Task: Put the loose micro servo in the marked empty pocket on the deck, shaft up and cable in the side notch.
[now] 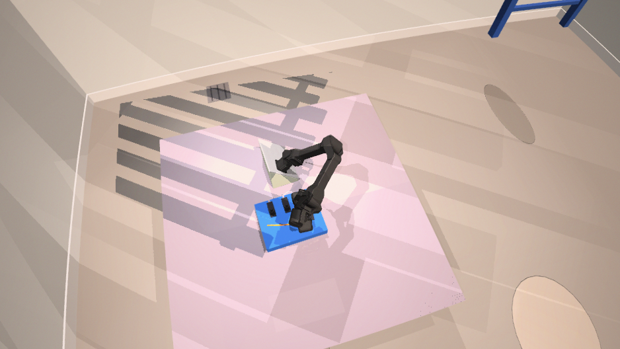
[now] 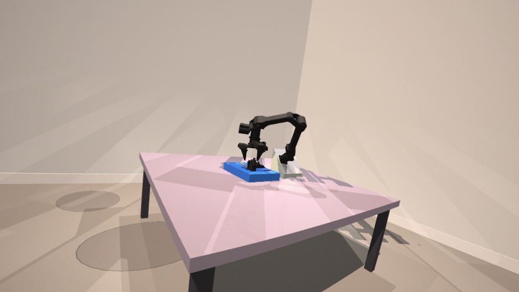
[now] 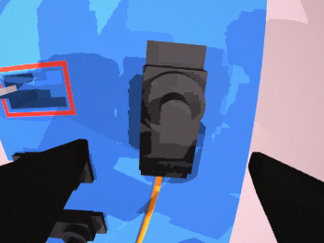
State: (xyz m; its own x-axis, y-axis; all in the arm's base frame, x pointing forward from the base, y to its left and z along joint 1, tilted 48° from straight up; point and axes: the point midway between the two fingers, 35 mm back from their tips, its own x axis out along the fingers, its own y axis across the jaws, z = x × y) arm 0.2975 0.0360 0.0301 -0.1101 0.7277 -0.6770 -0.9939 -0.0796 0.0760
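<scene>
The loose micro servo [image 2: 251,167] [image 3: 172,133], dark grey, rests on the blue deck [image 1: 273,243] [image 2: 264,177] [image 3: 250,92], round output boss facing the wrist camera. Its orange cable [image 1: 273,225] [image 3: 151,207] runs off one end over the deck. The arm hides its body in the top view. The marked pocket's red outline [image 3: 69,87] is at the left of the wrist view, with dark recesses inside; a pale strip crosses its left edge. My gripper [image 2: 251,160] [image 3: 169,154] is open and empty, pointing down above the servo, one fingertip on each side in the wrist view.
Two seated dark servos [image 1: 271,209] [image 1: 285,204] stand in the deck beside the arm; in the wrist view they show partly behind the left finger. A whitish wedge-shaped stand [image 1: 268,153] [image 2: 295,169] is under the arm's base, close to the deck. All stand on the pink table [image 1: 225,299] [image 2: 290,217].
</scene>
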